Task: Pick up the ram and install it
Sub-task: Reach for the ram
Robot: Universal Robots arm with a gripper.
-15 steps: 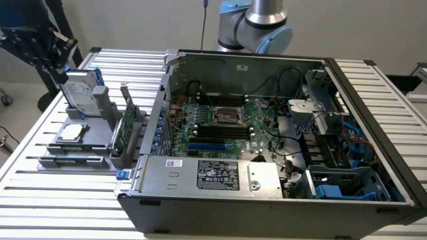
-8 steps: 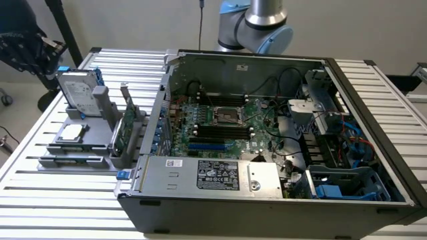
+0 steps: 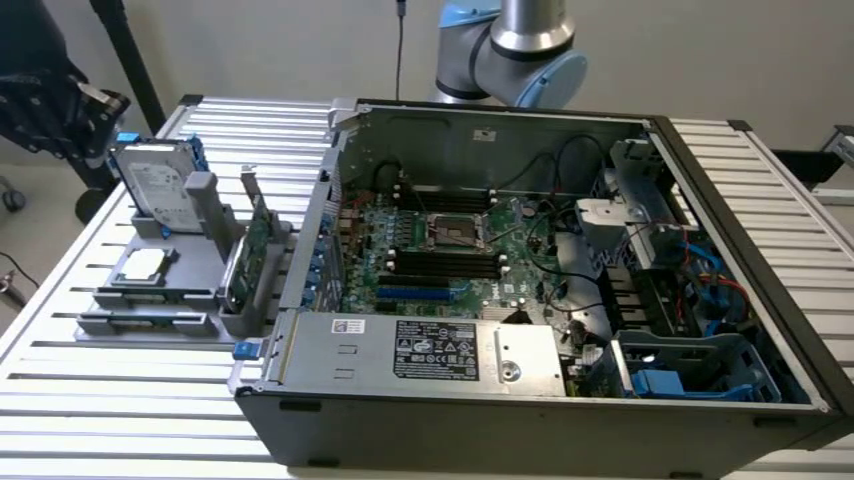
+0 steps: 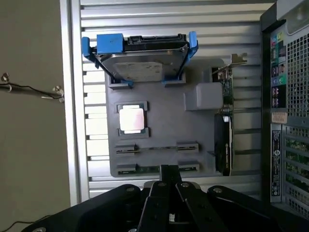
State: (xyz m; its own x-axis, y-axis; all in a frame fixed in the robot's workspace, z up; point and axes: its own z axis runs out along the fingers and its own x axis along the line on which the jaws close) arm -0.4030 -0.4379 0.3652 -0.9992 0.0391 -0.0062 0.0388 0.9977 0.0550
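The ram [image 4: 146, 169] is a thin dark green stick standing on edge in the end slot of a grey holder tray [image 4: 164, 123]. In the exterior view the ram [image 3: 144, 319] lies along the tray's near edge [image 3: 94, 330], at the exterior view's left of the open computer case [image 3: 534, 400]. My gripper [image 4: 168, 171] hangs above the tray. Its black linkages converge and the tips sit close together over the ram's slot, with nothing held. Black memory slots [image 3: 447, 262] lie on the motherboard below the processor socket [image 3: 454, 229].
The tray also holds a hard drive in a blue frame [image 4: 140, 60], a square silver processor [image 4: 132, 119] and a green expansion card with a bracket [image 4: 223, 130]. The arm's joint [image 3: 527, 45] rises behind the case. The slatted metal table [image 3: 120, 420] carries everything.
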